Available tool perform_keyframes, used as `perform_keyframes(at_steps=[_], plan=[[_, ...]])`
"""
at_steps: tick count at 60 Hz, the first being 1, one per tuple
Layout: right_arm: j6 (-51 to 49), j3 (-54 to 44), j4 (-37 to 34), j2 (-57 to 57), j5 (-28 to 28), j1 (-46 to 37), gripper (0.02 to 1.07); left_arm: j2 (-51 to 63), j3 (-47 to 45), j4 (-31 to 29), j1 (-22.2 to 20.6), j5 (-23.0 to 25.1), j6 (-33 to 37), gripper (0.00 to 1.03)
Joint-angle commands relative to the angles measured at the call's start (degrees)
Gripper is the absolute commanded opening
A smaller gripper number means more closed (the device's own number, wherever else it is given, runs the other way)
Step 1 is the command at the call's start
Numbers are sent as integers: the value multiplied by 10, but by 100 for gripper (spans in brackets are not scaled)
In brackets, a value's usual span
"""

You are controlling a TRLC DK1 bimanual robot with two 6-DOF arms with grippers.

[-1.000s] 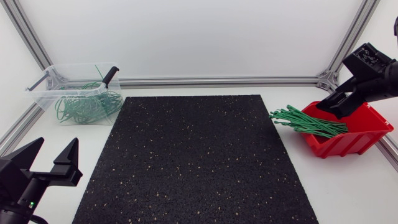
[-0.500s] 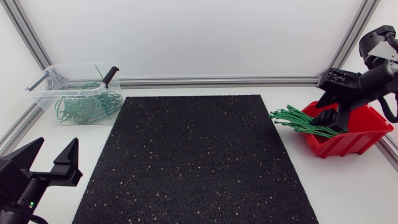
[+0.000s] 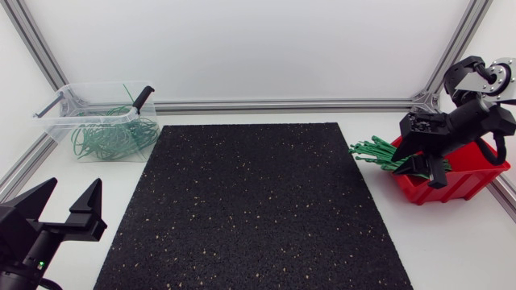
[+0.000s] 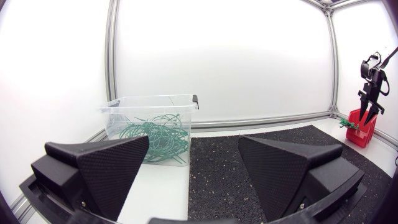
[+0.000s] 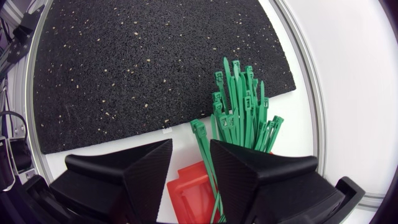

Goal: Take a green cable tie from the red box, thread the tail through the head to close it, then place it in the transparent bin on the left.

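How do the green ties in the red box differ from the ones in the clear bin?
The box ties are straight and bundled, ends poking past the red box's rim; the bin ties are closed loops, tangled inside the transparent bin. Both sets are green.

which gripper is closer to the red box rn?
Right. The right gripper hangs over the red box, right at the green cable ties. The left gripper is across the black mat, at the table's opposite side.
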Motion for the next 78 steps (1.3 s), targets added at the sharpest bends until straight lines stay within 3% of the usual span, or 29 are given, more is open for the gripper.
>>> perform_keyframes(at_steps=[1,11,78], plan=[[-23,0,-7,21,-2,4,43,-4,-23,-6,-4,-4,-11,100],[-27,7,-6,40,-2,5,30,-4,-23,-6,-5,-4,-11,100],[-29,33,3,18,-22,-12,29,-4,-23,-6,-8,-4,-11,100]])
